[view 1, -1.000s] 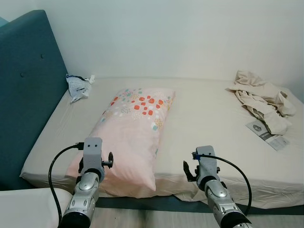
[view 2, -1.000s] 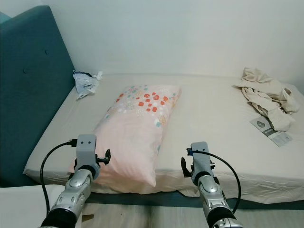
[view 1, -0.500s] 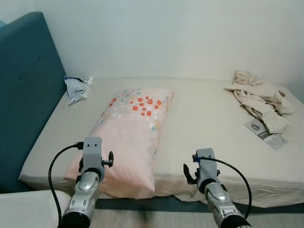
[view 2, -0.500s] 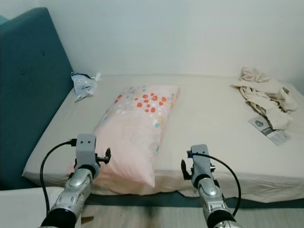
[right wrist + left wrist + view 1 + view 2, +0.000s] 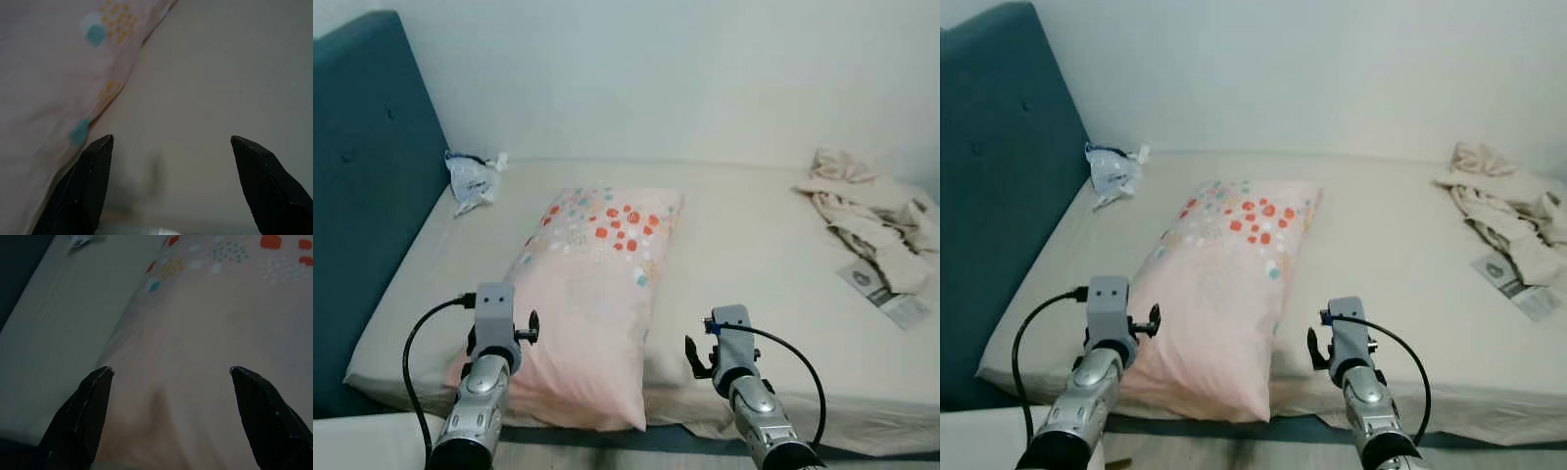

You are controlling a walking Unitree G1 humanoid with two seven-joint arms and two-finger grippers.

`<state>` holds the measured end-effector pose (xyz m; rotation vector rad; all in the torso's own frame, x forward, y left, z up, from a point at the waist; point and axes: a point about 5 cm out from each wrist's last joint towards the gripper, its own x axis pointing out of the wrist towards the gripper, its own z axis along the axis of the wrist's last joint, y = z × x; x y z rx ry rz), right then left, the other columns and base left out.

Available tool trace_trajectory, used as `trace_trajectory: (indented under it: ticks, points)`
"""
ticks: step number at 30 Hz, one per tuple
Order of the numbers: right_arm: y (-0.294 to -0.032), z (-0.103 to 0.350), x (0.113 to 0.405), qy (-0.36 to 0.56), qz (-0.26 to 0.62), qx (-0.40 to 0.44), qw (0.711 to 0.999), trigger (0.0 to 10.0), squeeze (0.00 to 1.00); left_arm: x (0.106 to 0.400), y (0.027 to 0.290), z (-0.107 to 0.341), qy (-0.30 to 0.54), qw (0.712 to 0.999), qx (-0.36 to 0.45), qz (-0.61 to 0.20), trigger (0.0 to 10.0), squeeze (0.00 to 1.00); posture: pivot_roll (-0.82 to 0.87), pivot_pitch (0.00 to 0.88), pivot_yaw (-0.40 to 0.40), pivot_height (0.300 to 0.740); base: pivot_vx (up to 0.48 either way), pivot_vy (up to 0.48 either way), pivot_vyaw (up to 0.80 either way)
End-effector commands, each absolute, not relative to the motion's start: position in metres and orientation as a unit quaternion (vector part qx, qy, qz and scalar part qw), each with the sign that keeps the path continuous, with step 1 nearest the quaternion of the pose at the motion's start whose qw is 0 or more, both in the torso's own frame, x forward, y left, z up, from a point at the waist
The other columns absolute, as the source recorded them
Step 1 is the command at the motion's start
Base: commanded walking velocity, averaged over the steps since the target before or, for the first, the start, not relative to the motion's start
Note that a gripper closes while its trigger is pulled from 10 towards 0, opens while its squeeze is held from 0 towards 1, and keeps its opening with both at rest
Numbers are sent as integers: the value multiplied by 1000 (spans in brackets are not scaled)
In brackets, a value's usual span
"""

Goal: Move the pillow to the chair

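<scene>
Head views: a pale pink rectangular pillow (image 5: 592,294) with a patch of red, orange and teal dots at its far end lies lengthwise on a bed with a beige fitted sheet (image 5: 754,255), its near end overhanging the bed's front edge. A dark teal upholstered headboard (image 5: 362,176) stands along the robot's left side. A crumpled white-and-blue plastic bag (image 5: 470,178) sits in the far corner by the headboard; a heap of cream-coloured cloth (image 5: 871,211) and a flat printed paper packet (image 5: 886,292) lie well apart on the right. Both silver arms reach forward at the bed's front edge, one on each side of the pillow's near end. Left wrist view: the left gripper (image 5: 171,369) has its black fingers (image 5: 85,401) spread wide, hovering over the pillow's near left portion, bare sheet beside it. Right wrist view: the right gripper (image 5: 171,137) is likewise spread wide, over bare sheet, the pillow's right edge just beside one finger.
</scene>
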<state>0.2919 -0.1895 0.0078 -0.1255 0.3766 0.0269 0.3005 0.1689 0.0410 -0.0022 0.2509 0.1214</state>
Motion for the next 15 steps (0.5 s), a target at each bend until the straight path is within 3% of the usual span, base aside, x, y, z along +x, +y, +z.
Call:
trace_trajectory:
  ticks: [1, 15]
  points:
    - [-190, 4, 289, 195, 10, -58, 979, 10000, 0, 300, 168, 40, 128, 990, 0, 61, 10000, 0, 3, 87, -7, 740, 262, 0, 0]
    - [-188, 3, 289, 199, 14, -58, 978, 10000, 0, 300, 171, 40, 129, 989, -6, 71, 10000, 0, 8, 83, -8, 740, 0, 0, 0]
